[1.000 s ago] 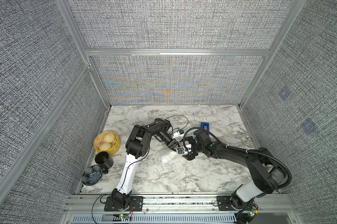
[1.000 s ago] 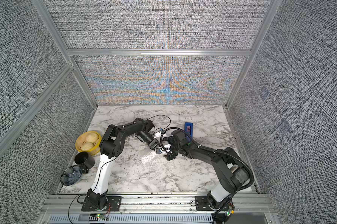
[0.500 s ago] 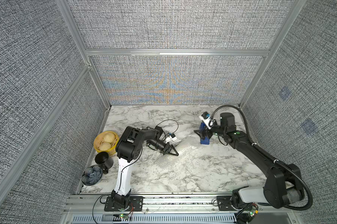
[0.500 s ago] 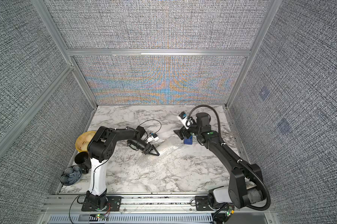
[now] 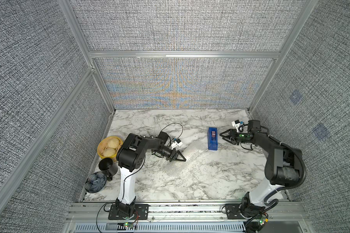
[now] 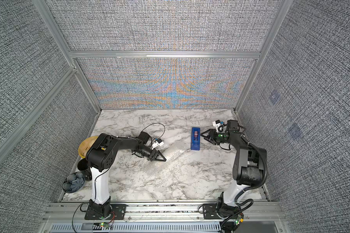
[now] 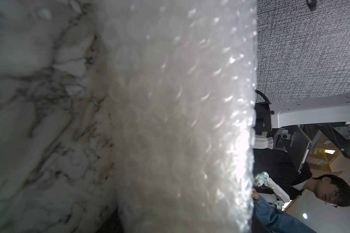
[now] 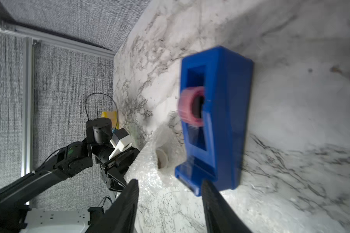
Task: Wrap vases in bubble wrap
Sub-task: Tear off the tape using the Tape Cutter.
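Ahead of the parted right hand (image 8: 170, 182) stood a blue tape dispenser (image 8: 228, 121), best approached squarely; the left hand (image 5: 182, 159) clamped clear bubble wrap (image 7: 180, 121).

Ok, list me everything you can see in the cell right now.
table: one, marble.
bubble wrap: one, clear, mid-table, bunched around the vase.
vase: one, white, inside the wrap, one end showing.
tape dispenser: one, blue, pink roll, beside the wrap.
bowl: one, yellow, left edge, two pale buns inside.
cup: one, black, beside the bowl.
dish: one, dark blue, near-left corner.
left gripper: black, at the wrap, grip unclear.
right gripper: black, open, by the dispenser.
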